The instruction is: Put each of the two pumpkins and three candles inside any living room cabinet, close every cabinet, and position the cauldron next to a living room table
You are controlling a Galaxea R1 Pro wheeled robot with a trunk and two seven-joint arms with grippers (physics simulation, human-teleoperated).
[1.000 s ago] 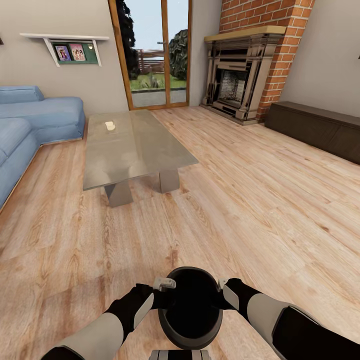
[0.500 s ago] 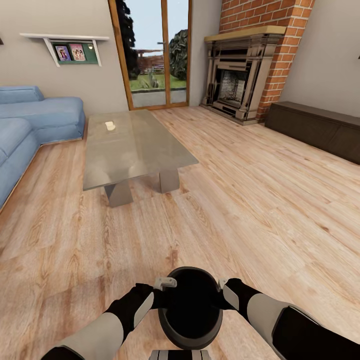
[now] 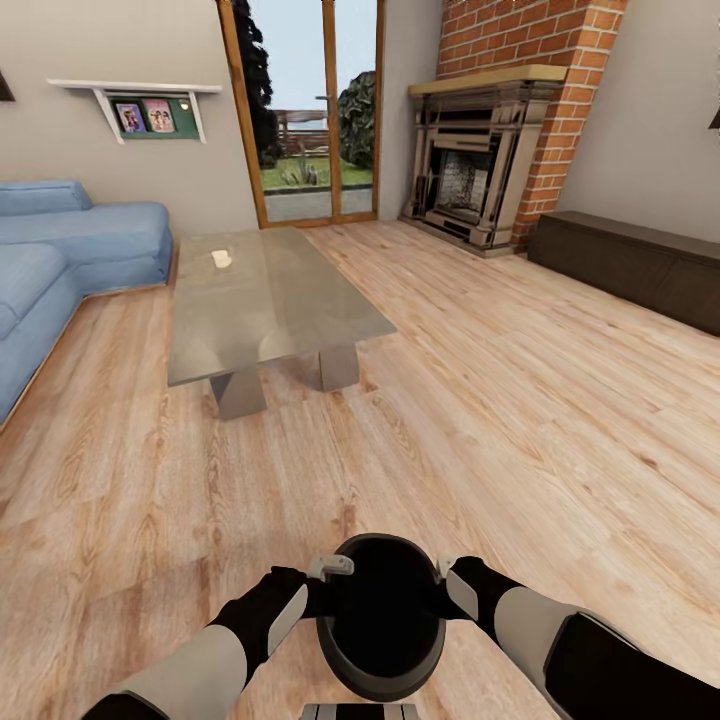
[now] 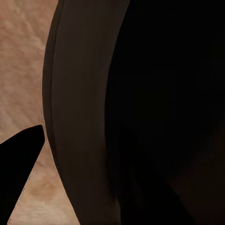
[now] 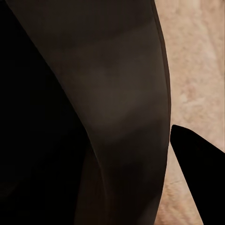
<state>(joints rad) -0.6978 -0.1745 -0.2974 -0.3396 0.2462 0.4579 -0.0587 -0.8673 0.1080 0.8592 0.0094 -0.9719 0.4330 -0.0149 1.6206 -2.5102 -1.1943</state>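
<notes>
The glossy black cauldron (image 3: pixel 385 610) hangs low in front of me above the wood floor, mouth up. My left gripper (image 3: pixel 333 585) is shut on its left rim and my right gripper (image 3: pixel 442 583) on its right rim. In the left wrist view the cauldron's wall (image 4: pixel 84 117) fills the frame, with one dark finger (image 4: pixel 18 173) outside it. The right wrist view shows the same wall (image 5: pixel 117 93) and one finger (image 5: pixel 197 164) outside. The low grey-beige table (image 3: pixel 270 300) stands ahead to the left, well apart from the cauldron. The dark-brown cabinet (image 3: pixel 640 265) runs along the right wall, its fronts shut.
A small cream object (image 3: pixel 221 258) lies on the table's far part. A blue sofa (image 3: pixel 60 260) sits left of the table. A brick fireplace (image 3: pixel 480 160) and glass doors (image 3: pixel 310 110) are at the back. Open wood floor (image 3: pixel 500 420) lies between me and the cabinet.
The whole view has shifted slightly, so the camera has moved. Both grippers keep the same hold on the cauldron.
</notes>
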